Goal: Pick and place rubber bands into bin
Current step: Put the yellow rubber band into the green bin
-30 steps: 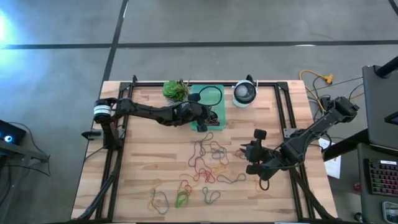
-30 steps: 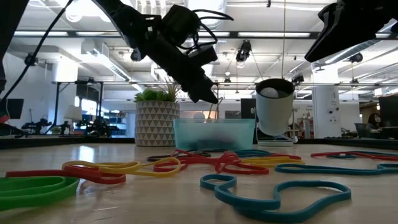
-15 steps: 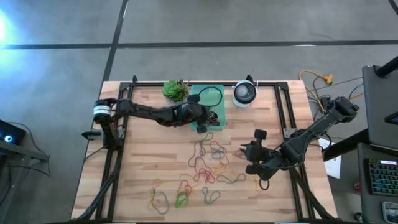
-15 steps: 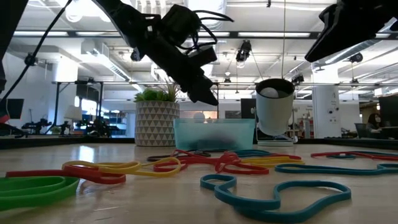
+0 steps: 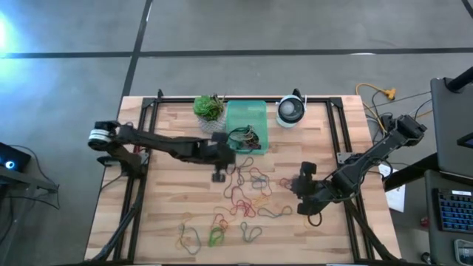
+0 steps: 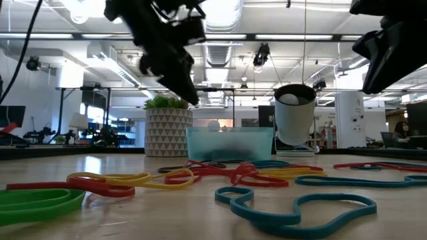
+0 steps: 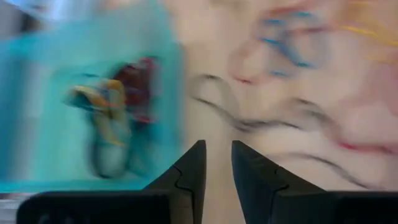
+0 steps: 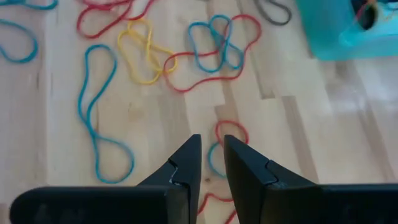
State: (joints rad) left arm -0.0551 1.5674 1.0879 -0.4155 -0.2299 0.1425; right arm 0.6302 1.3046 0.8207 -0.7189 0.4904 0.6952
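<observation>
Left tool (image 5: 219,176) withdrawn from bin (image 5: 247,111) at upper centre, fingers narrowly parted, nothing held. Bands seen deposited inside. Loose rubber bands (image 5: 247,193) scattered mid-desk. Right tool (image 5: 301,186) narrowly parted, empty, lower right.

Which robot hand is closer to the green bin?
Left. Its end effector is just below the bin, near its corner; the right end effector is farther off, past the bands.

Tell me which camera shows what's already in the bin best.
The high view: it looks straight down into the bin at a small clump of rubber bands. The low view shows only its wall, the left wrist view blurs it, the right wrist view catches a corner.
</observation>
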